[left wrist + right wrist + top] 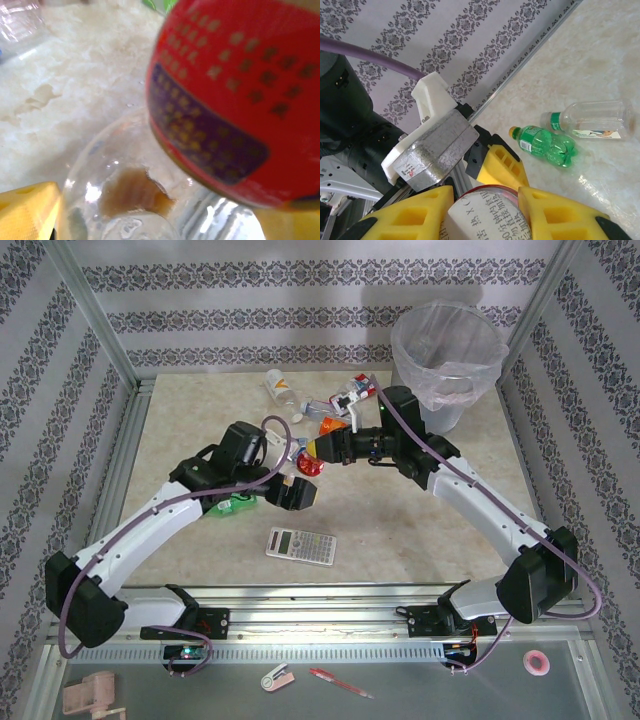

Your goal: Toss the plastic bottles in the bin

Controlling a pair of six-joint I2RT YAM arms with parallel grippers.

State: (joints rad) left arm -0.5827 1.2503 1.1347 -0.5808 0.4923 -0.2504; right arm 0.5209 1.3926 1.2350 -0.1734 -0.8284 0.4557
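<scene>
My right gripper (318, 449) is shut on a red-labelled plastic bottle (309, 465) above the middle of the table; its yellow fingers (415, 215) press both sides of the bottle (487, 217). My left gripper (297, 490) stands open just below it, with its fingers (27, 210) wide of the bottle's red label (235, 100) and clear end (135, 192). A green bottle (545, 145) and a clear bottle (592, 120) lie on the table. More bottles (345, 400) lie near the bin (412, 365) at the back right, and one (280, 390) lies further left.
A grey calculator (300, 544) lies near the front centre. A green bottle (235, 505) lies partly under the left arm. Metal frame rails and patterned walls close in the table. A pen (340, 681) and a tape roll (537, 662) lie on the front ledge.
</scene>
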